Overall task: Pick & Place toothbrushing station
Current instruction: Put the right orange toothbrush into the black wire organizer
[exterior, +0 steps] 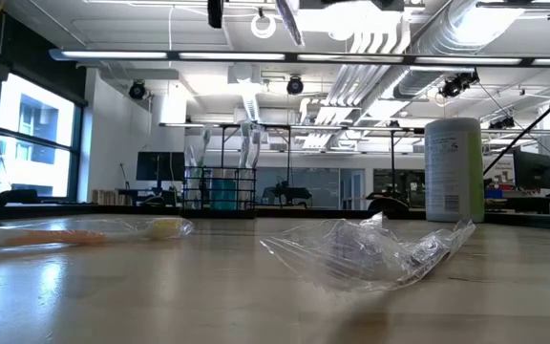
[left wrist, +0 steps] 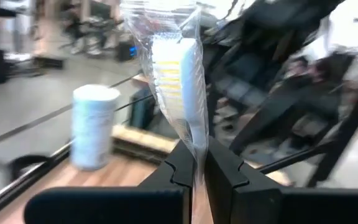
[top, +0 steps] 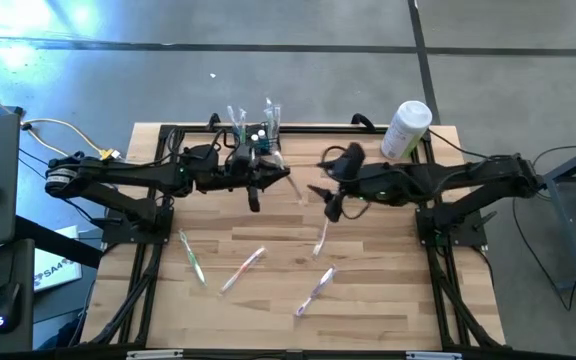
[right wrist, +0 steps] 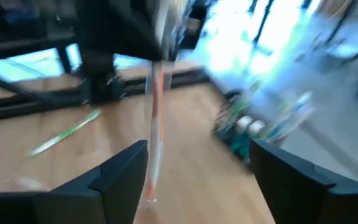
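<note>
- High view: a pale wooden table (top: 368, 300) on a grey floor. The black rack (top: 255, 136) stands at 12 o'clock with wrapped brushes upright in it; the white canister (top: 406, 129) at 2 o'clock. Loose wrapped toothbrushes (top: 242, 269) lie around 6 o'clock.
- Low view: an open workshop with ceiling ducts behind.
- Left wrist view: the left gripper (left wrist: 198, 169) is pinching a wrapped toothbrush (left wrist: 178, 81).
- Right wrist view: the right gripper (right wrist: 197, 163) is spread wide.

— Where's the toothbrushing station (top: 255, 133)?
— At twelve o'clock on my bench (top: 368, 300), by the far edge: a small black rack, upright, with wrapped brushes standing in it.
</note>
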`<act>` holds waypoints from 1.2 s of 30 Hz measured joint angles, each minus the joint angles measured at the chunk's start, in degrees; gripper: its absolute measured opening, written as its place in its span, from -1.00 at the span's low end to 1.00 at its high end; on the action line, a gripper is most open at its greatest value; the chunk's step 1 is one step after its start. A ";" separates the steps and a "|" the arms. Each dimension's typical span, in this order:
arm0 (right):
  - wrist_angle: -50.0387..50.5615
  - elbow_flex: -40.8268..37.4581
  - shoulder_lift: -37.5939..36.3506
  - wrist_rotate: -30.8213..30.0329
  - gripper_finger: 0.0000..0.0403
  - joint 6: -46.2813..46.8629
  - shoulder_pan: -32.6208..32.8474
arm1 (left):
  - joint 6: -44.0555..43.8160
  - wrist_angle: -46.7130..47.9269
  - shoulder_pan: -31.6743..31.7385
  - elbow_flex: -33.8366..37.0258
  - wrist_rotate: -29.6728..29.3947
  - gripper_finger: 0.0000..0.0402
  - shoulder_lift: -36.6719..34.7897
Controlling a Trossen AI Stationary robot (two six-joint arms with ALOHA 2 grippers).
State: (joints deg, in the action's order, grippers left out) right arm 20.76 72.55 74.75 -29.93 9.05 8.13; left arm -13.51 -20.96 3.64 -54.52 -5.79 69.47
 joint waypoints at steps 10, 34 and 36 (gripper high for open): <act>8.91 0.05 -5.90 -5.00 0.34 -4.71 -0.79 | -1.63 15.07 9.12 0.00 -16.20 -0.94 -8.53; 13.99 -0.02 -6.75 13.30 0.34 -11.79 -18.29 | -3.37 23.55 34.35 5.58 -18.57 -0.94 -9.07; 13.28 -0.02 -6.86 14.93 0.34 -11.91 -20.43 | -3.06 22.83 36.08 5.58 -18.42 -0.94 -7.92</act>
State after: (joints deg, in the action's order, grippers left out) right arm 34.04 72.53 67.89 -15.00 -2.85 -12.30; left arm -16.57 1.87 39.72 -48.95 -24.21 61.55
